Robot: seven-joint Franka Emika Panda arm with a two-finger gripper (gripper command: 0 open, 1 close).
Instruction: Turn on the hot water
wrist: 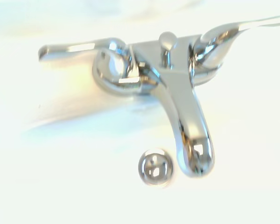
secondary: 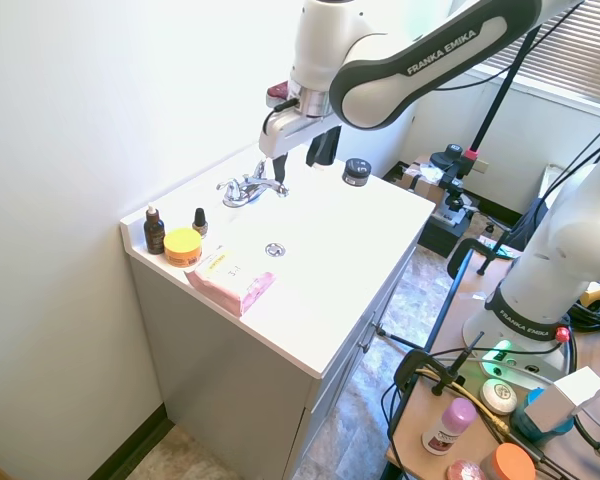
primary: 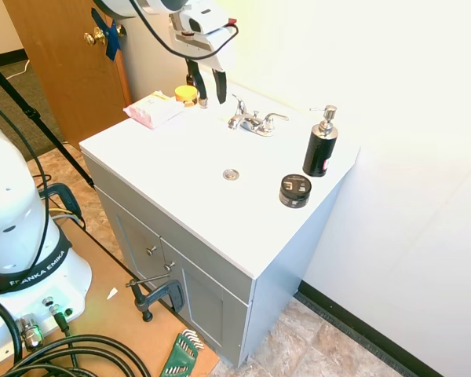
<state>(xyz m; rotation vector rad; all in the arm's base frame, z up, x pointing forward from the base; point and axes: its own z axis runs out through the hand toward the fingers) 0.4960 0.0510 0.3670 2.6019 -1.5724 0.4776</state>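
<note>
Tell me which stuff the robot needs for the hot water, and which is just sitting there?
Needs: faucet, gripper.

Just sitting there: soap bottle, black jar, yellow jar, pink box, two dropper bottles, drain.
</note>
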